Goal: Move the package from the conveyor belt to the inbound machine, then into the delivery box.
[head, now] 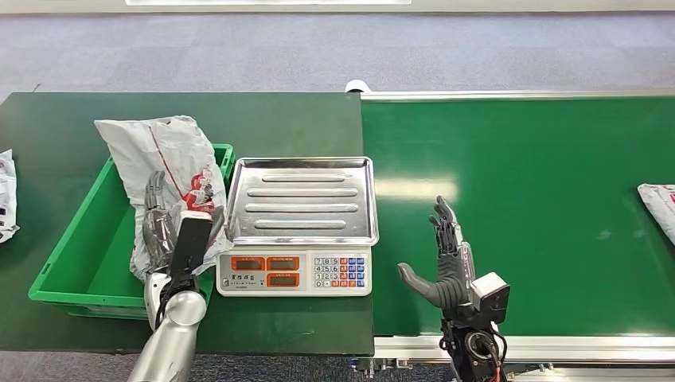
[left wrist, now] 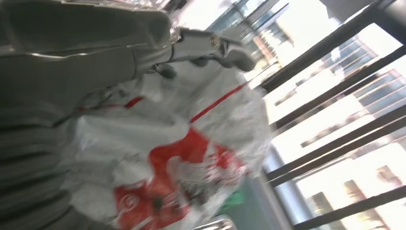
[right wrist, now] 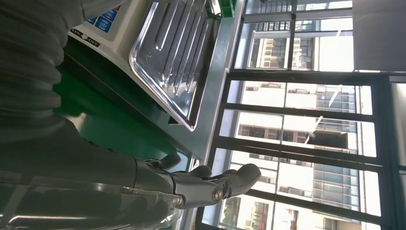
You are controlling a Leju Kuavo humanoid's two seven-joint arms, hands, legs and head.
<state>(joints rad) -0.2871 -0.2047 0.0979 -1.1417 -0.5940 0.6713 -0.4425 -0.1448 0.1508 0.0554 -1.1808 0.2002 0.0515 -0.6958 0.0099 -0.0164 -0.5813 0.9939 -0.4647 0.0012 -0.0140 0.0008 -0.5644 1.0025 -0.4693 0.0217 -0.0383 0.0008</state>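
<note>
Head view: nearest the camera, at about 7 o'clock, the left hand point(head: 163, 227) reaches up from its silver arm and is open against a white package point(head: 167, 179) with red print, its dark fingers point(head: 155, 195) pressed against the crumpled wrapper. The package stands upright over the right end of the green delivery box point(head: 76, 263), its lower edge hidden behind the hand, so whether it touches the box floor cannot be told. At about 5 o'clock the right hand point(head: 446, 267) hovers over the green conveyor belt point(head: 541, 207), fingers straight and spread, thumb out to the side, holding nothing. Between the two hands sits the inbound machine point(head: 296, 270), a white scale with orange displays and a keypad; its steel tray point(head: 301, 199) lies bare. The box and scale rest on a dark green table point(head: 263, 119), just beside the belt.

Farther out, at 3 o'clock, a second white parcel point(head: 659, 208) lies at the belt's edge. At 9 o'clock another white bag point(head: 6, 195) rests on the table. Grey carpet point(head: 239, 52) stretches beyond at 12 o'clock.

The left wrist view shows the fingers stretched out over the wrapper.
</note>
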